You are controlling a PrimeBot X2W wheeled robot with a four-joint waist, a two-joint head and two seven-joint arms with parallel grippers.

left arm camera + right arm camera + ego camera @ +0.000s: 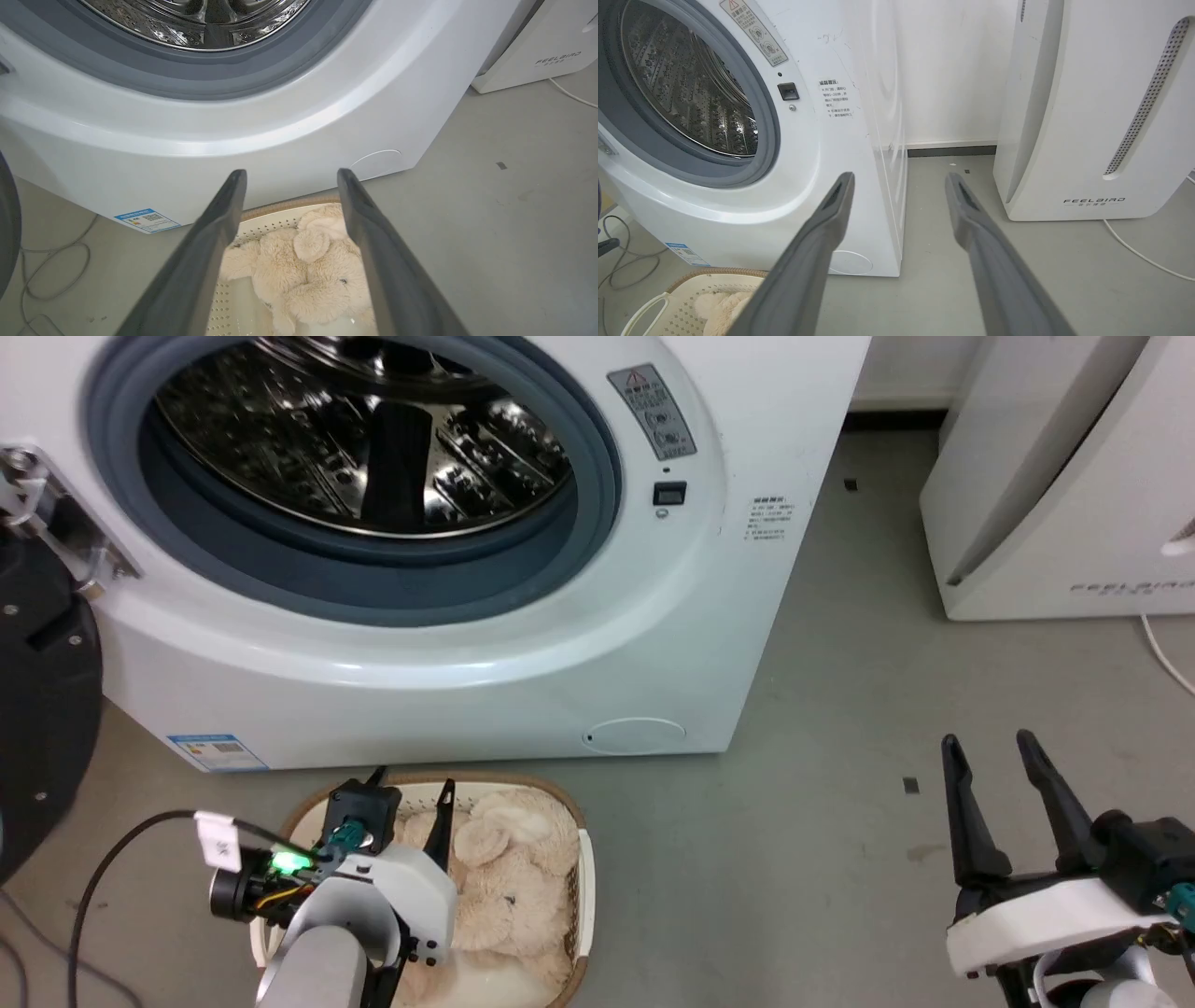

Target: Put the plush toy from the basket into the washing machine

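1. Fluffy cream-beige plush toy lies curled inside the cream-white perforated plastic basket with a brown rim. The basket sits on the grey floor just in front of the large white front-loading washing machine. Its black-framed door is swung open to the left, leaving the steel drum exposed.
2. Left gripper is over the left part of the basket, fingers spread with nothing between them. The left wrist view shows the toy framed between the two fingers. They do not touch it yet: they are still well above it, pointing forward toward the washer.
3. Right gripper is released and empty over bare floor, well apart from the basket.
4. Step in hand, as I judge it, is the descent onto the toy for the grasp. The task is at an early stage.
5. To do it well:
   - Straddle the thick body or head, not an ear or limb.
   - Go deep, because the pile compresses and a shallow pinch would take fur alone.
   - Keep the fingertips off the perforated wall and floor of the basket.
6. After closing, lift straight up clear of the brown rim before swinging toward the grey-sealed opening. Limp limbs may snag the rim and drag the basket.
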